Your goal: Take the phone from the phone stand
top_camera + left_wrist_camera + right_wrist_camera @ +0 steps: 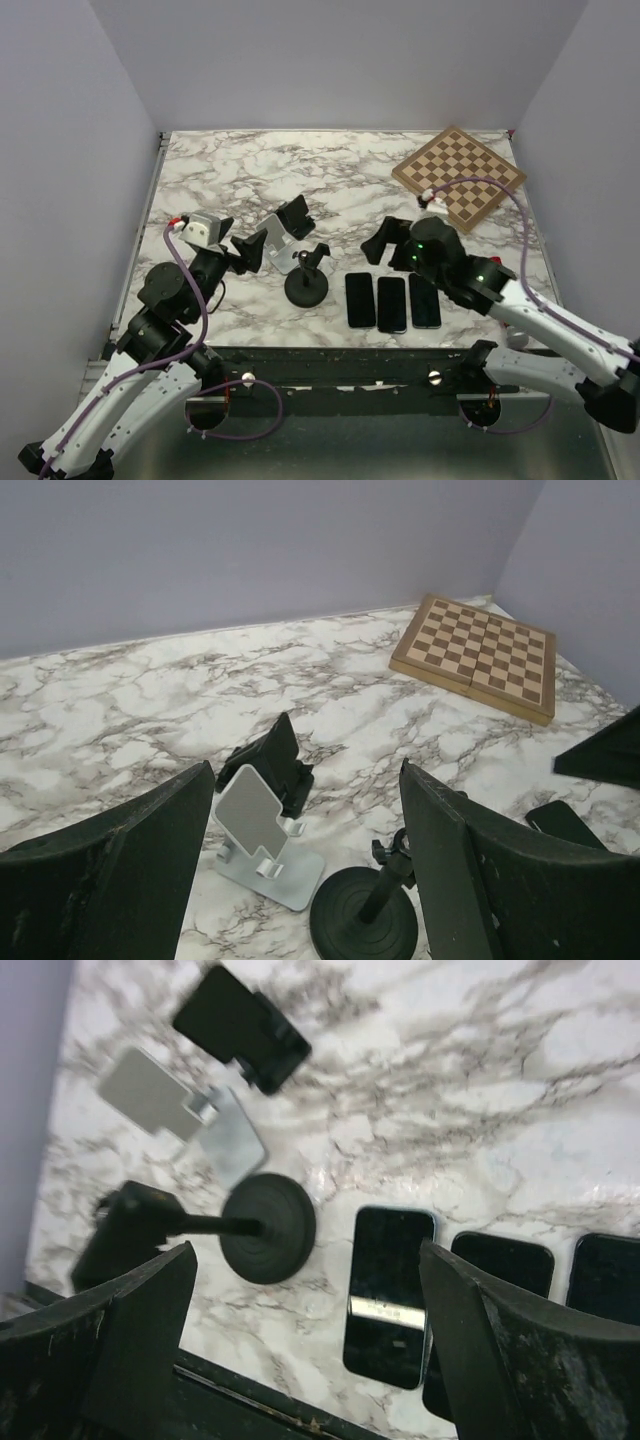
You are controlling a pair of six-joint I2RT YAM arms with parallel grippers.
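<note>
The right wrist view's edge crops the outermost phone [608,1278]

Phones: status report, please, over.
Left gripper open, empty. Right gripper open, empty. Three phones flat on table; stands look bare. Nothing blocking.

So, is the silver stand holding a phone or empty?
Empty. The silver stand shows a bare grey plate with nothing resting on its lip.

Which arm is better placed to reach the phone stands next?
Left, probably: the left gripper, open, sits right beside the silver stand and black stand. The right gripper, also open, hovers nearer the flat phones.
</note>
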